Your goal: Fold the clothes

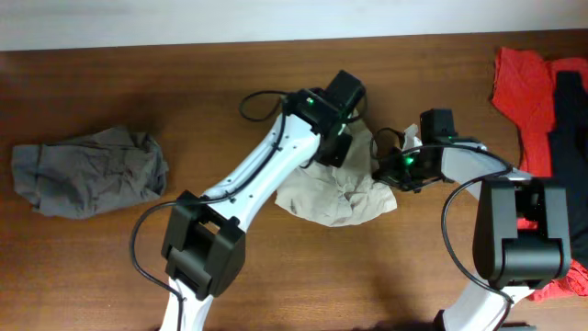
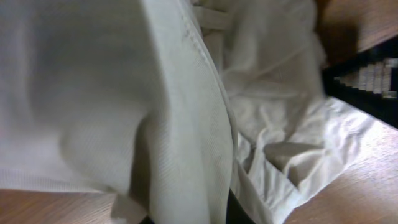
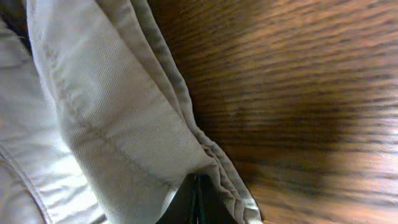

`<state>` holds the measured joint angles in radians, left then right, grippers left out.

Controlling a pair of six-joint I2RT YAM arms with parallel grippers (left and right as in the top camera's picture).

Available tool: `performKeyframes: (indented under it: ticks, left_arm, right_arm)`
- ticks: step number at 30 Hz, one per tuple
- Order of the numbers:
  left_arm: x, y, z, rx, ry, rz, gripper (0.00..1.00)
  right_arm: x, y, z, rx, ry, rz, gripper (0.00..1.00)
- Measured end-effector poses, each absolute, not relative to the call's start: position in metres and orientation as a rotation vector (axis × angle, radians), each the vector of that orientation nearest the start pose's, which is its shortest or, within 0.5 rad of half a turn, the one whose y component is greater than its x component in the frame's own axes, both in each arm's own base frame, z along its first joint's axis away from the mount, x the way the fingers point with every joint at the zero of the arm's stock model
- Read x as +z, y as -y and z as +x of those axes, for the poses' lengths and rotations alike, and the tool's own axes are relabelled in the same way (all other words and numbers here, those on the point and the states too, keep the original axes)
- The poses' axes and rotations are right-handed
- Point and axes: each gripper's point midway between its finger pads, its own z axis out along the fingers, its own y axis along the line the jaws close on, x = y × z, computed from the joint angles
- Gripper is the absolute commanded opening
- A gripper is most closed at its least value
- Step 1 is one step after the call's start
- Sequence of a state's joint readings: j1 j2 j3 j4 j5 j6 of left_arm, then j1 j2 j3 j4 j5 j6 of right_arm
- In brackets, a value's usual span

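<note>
The clothes in play are light beige shorts [image 1: 342, 195], crumpled at the table's middle. My left gripper [image 1: 336, 140] sits over their upper edge. In the left wrist view a thick fold of the shorts [image 2: 180, 124] runs down between its dark fingers, and the left gripper [image 2: 186, 218] is shut on it. My right gripper [image 1: 393, 158] is at the shorts' right corner. In the right wrist view its black fingertips [image 3: 189, 202] are pressed together on the stitched hem of the shorts [image 3: 124, 130], so the right gripper [image 3: 198, 186] is shut on that hem.
A grey garment [image 1: 87, 170] lies bunched at the left. A red garment [image 1: 524, 87] and a black one [image 1: 570, 138] lie at the right edge, with more red cloth [image 1: 565, 280] beside the right arm's base. Bare wooden table [image 1: 230, 83] surrounds the shorts.
</note>
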<state>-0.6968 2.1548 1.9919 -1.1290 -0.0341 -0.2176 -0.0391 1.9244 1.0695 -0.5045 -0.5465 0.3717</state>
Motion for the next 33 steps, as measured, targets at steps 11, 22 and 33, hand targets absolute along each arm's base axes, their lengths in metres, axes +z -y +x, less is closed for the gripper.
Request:
performKeyframes:
  ticks: [11,22,33]
  left_arm:
    - [0.096,0.357,0.379,-0.225,-2.706,0.731,0.00]
    - [0.062,0.395,0.372,-0.373,-2.744,0.734,0.23]
    - [0.082,0.392,0.358,-0.342,-2.810,0.819,0.68]
  right_arm:
    - [0.000,-0.082,0.365,0.933,-2.843,0.568,0.04]
    - [0.000,-0.084,0.363,0.955,-2.849,0.592,0.04]
    - [-0.001,-0.083,0.354,1.001,-2.870,0.634,0.04]
